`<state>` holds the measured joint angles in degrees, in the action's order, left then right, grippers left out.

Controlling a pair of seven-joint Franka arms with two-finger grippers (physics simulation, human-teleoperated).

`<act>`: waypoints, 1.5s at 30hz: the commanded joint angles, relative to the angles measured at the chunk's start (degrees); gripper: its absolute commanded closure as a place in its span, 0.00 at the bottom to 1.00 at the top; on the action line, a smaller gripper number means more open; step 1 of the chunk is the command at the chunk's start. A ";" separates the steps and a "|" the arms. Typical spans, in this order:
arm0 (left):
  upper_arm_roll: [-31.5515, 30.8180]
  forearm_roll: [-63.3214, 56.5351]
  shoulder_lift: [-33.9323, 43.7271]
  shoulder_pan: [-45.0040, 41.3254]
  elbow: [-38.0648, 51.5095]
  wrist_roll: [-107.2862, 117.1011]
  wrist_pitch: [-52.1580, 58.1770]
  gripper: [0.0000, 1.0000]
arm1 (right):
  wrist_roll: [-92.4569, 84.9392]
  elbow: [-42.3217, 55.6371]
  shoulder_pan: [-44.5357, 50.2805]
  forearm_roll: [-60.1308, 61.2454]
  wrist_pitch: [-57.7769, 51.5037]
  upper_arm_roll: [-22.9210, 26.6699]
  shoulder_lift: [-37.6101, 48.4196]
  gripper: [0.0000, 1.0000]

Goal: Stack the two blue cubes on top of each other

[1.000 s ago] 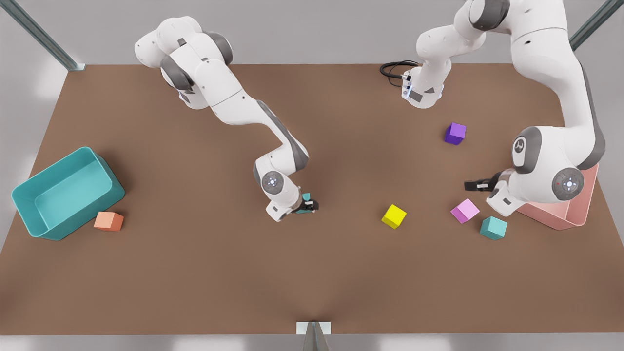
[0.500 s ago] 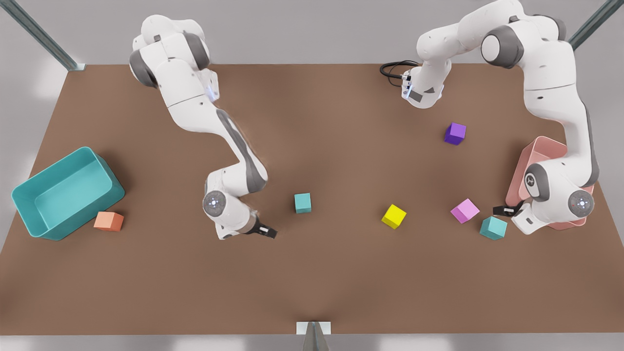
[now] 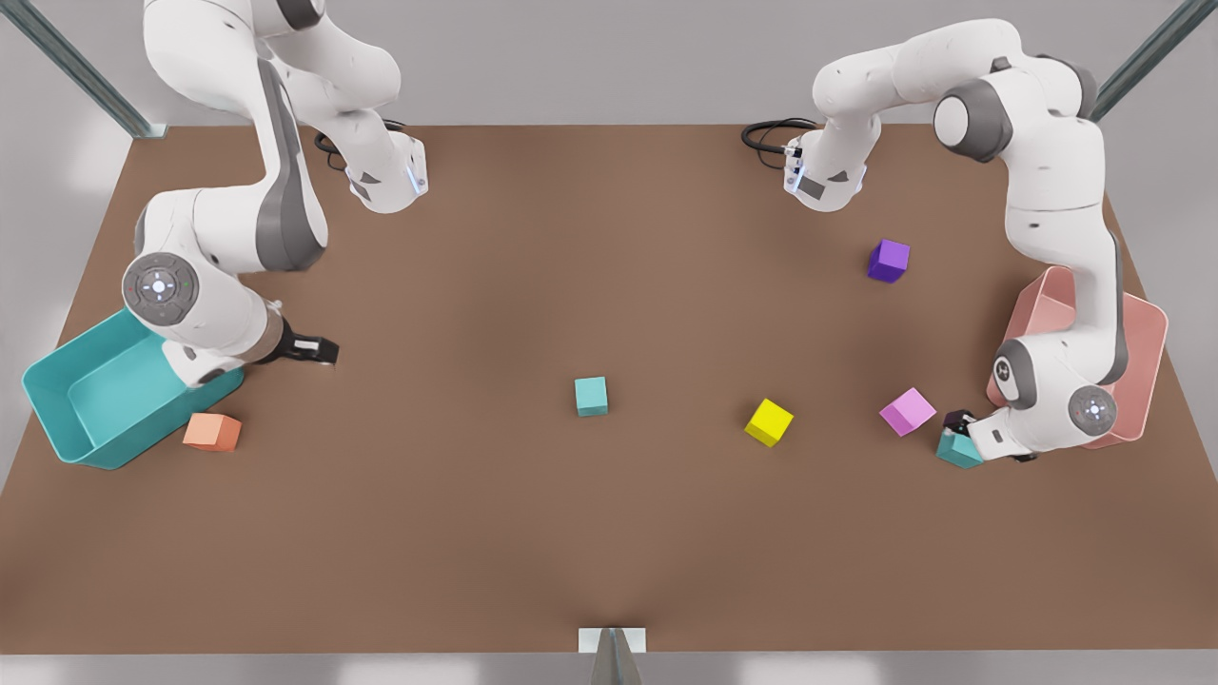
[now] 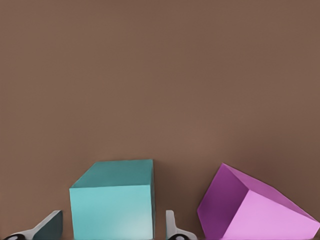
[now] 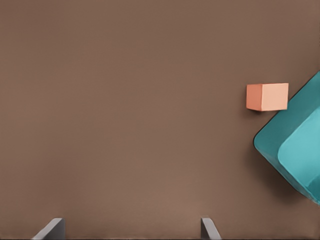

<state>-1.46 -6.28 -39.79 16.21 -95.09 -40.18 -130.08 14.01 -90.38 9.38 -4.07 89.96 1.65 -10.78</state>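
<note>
Left hand [image 3: 954, 430] sits low at the front view's right, fingers [image 4: 172, 227] spread either side of 1 blue cube [image 4: 112, 200], not closed on it yet as far as the left wrist view shows: small gaps both sides. In the front view that cube [image 3: 954, 449] is partly under the hand. The other blue cube [image 3: 591, 396] rests alone mid-table, well apart, square to the table [image 3: 609, 533]. Both look like rigid, light, matte blocks with flat faces, so probably easy to pinch across 2 opposite side faces, centred, low slip risk. Pink cube [image 4: 260, 207] lies just beside the flanked cube, tilted relative to it, near 1 finger; it could get nudged on closing or lifting. Pink bin [image 3: 1137, 366] is behind the left arm. Yellow cube [image 3: 769, 421] lies between the 2 blue cubes, roughly on the carry path, so lift clear. Right hand [image 3: 314, 352] waits at the front view's left, spread and empty, beside the teal bin [image 3: 57, 419] and orange cube [image 3: 212, 431]. Purple cube [image 3: 888, 260] is far back, out of the way.
</note>
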 commanded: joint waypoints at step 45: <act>-15.77 1.18 -20.07 -51.28 41.92 106.63 26.81 0.54 | -13.74 0.82 -0.33 -0.59 -3.83 0.19 -0.99 0.00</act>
<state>-17.24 -5.65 -59.69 -35.10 -53.18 40.06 -103.62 1.47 -89.57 9.02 -4.74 86.16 1.84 -11.82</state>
